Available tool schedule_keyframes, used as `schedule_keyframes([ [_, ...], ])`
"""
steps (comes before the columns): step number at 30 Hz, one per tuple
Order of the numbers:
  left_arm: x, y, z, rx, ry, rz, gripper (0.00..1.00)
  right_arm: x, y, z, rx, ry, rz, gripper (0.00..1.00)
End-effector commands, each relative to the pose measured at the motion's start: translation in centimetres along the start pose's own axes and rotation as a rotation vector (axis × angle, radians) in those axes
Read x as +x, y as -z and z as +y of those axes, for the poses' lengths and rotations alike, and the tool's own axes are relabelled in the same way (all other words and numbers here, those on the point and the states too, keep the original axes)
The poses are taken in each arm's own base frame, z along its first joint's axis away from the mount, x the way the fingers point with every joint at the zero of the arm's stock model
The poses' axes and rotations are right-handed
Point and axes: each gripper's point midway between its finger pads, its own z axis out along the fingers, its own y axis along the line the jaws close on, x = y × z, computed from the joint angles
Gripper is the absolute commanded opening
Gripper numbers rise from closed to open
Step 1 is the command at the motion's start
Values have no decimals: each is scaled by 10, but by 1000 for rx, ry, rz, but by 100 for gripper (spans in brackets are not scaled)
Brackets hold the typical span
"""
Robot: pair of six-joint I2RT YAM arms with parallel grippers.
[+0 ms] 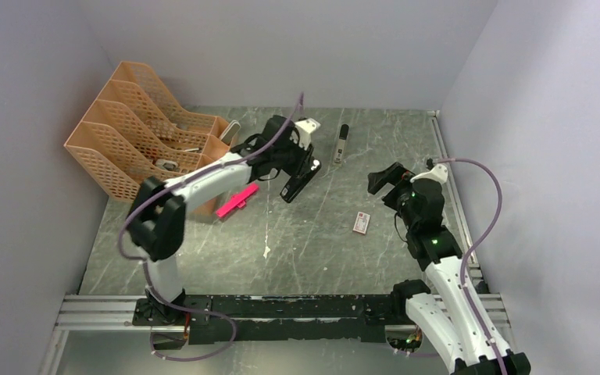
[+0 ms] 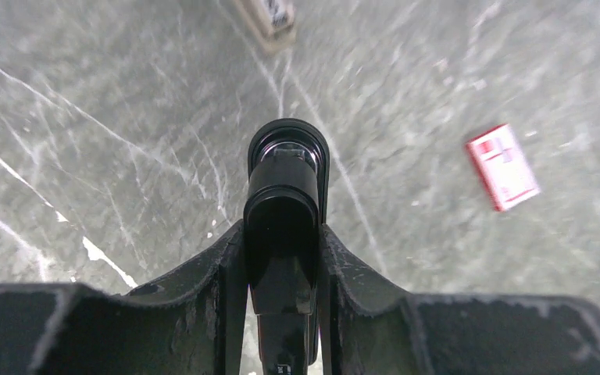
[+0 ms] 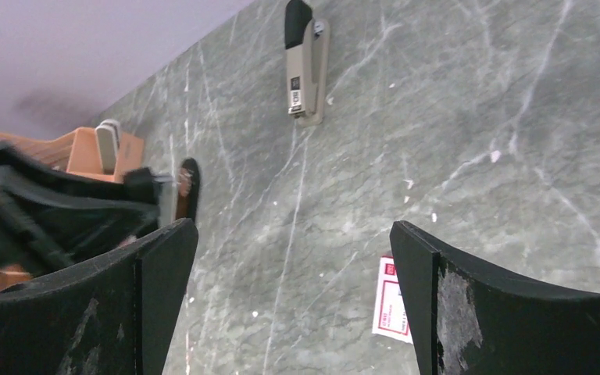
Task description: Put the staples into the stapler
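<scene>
Left end effector point(image 2: 281, 238) is closed narrowly on the black stapler point(image 1: 297, 184), held at the far middle of the counter point(image 1: 297, 258). The right end effector point(image 3: 293, 258) is spread wide, empty. Securing the stapler is judged the step in hand; next its top must be opened. That grip is shown plainly by the left wrist view. The staples box point(image 3: 394, 308) is seen close from both wrists.

Black stapler point(image 1: 298, 183) held tilted, white-and-red staples box point(image 1: 361, 223) flat, well apart
</scene>
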Motion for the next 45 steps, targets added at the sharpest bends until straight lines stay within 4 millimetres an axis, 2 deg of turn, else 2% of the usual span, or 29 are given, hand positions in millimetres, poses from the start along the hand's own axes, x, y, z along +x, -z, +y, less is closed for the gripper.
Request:
schedule_keyframes([
  [1, -80, 61, -30, 95, 33, -325, 7, -3, -3, 26, -129, -46, 3, 100],
  [7, -72, 98, -57, 223, 66, -405, 7, 5, -1, 56, -306, -61, 36, 100],
  [9, -66, 103, -62, 244, 91, -420, 7, 9, 1, 65, -374, -79, 45, 99],
  [13, -50, 105, -72, 240, 121, -418, 7, 15, 4, 78, -463, -149, 61, 91],
  [17, -41, 104, -90, 275, 120, -404, 7, 24, 0, 83, -497, -207, 94, 82],
  [22, -42, 105, -107, 308, 101, -417, 7, 44, -8, 87, -514, -234, 182, 75],
  [30, -45, 104, -118, 343, 87, -424, 7, 67, -12, 91, -516, -247, 252, 70],
  [37, -47, 104, -123, 357, 80, -426, 7, 76, -16, 87, -493, -264, 272, 65],
  [45, -45, 101, -132, 384, 64, -411, 7, 84, -20, 86, -492, -284, 293, 63],
])
